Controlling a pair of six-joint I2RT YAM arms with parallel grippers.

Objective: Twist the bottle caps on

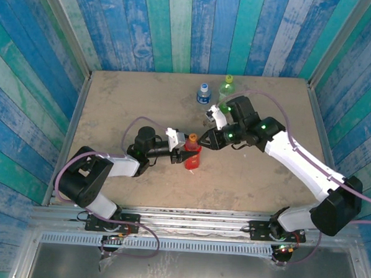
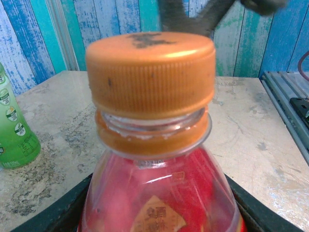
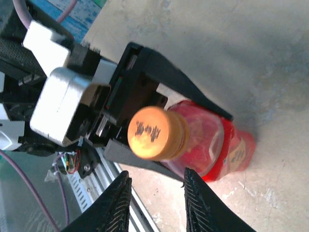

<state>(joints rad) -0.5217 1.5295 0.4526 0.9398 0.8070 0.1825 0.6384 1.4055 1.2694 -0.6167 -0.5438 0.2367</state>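
The left end effector [image 1: 183, 150] clamps the upright red bottle [image 3: 217, 150] at the tabletop's [image 1: 113, 98] centre, its orange cap [image 3: 154, 133] just left of the right end effector [image 3: 157, 174], whose fingers stand slightly parted and empty (well placed to twist).

Upright red bottle [image 1: 193, 158] wearing orange cap [image 1: 192, 138], green bottle [image 1: 226, 90], clear bottle [image 1: 203, 95] behind

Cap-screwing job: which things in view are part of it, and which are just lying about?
Part of the job:
- red bottle, gripped by the left gripper
- orange cap on its neck
- right gripper, open beside that cap

Just there:
- green bottle and clear bottle, each with a cap on
- arm cables
- metal rail
- table
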